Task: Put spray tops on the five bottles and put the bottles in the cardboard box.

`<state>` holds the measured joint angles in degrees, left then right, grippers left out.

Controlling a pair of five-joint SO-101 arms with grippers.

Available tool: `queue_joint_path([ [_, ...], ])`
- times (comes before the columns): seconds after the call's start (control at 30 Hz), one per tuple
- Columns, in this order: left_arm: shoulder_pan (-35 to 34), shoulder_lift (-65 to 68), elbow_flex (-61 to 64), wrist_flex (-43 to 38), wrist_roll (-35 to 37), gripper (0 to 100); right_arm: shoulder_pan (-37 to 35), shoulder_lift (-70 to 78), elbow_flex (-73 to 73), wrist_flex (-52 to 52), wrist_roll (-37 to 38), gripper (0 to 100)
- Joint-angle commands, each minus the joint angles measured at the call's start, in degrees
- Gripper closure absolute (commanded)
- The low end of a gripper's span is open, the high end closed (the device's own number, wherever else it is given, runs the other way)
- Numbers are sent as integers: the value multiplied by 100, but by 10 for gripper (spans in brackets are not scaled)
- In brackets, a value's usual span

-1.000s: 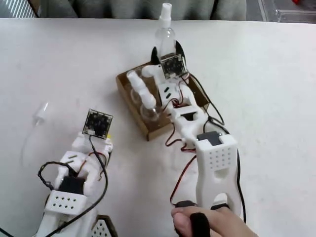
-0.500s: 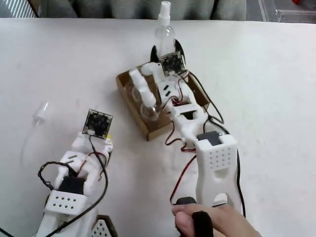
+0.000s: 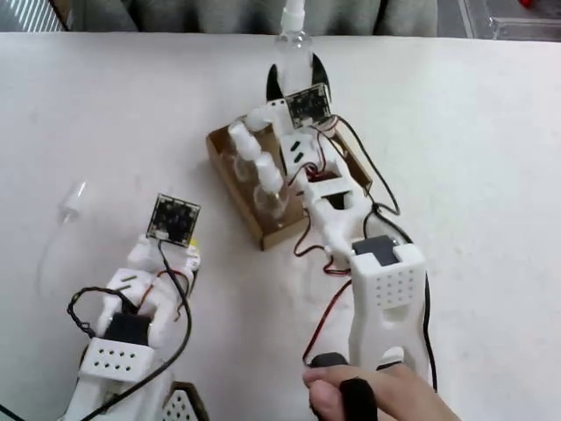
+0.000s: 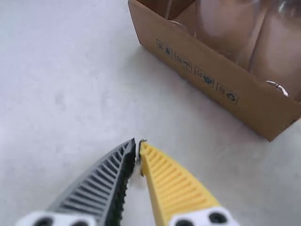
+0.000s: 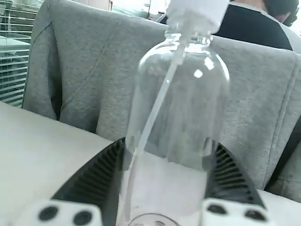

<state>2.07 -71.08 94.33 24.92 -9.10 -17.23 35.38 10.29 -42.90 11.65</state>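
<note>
**Desk:** What are you seeing, biggest thing first?

**Me:** I'm working over the white table [image 3: 456, 132]. The cardboard box [image 3: 230, 180] is sitting near its middle, and the capped bottles [image 3: 263, 189] are crowding the inside. My right gripper [image 3: 296, 81] is hanging just past the box's far wall, its fingers pinching the bottle [image 5: 181, 108] low on the body. That bottle is standing upright with its spray top on, outside the box. My left gripper [image 4: 138, 150] is sitting low over the table beside the box, fingers pressed together on nothing. A loose spray top [image 3: 72, 203] is lying well off to the left.

**Desk:** What's worrying you?

**Me:** I'm judging the box to be getting tight. Coming down, the bottle could be striking a neighbour's top or catching the wall and shoving the box. The clear body is looking slick, so it could be tilting in the grip. My arm's cables are also draping over the box.
</note>
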Motion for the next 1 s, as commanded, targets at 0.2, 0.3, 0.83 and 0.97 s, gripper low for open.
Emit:
queue_joint_path([
  [0.2,48,-110,-44,-202,-53,980,-75,-400,-105,207,-44,829],
  [0.3,48,-110,-44,-202,-53,980,-66,-418,18,198,-264,829],
  [0.83,31,-110,-44,-202,-53,980,-48,-567,651,163,-475,829],
  [0.97,31,-110,-44,-202,-53,980,-75,-980,941,198,-484,829],
])
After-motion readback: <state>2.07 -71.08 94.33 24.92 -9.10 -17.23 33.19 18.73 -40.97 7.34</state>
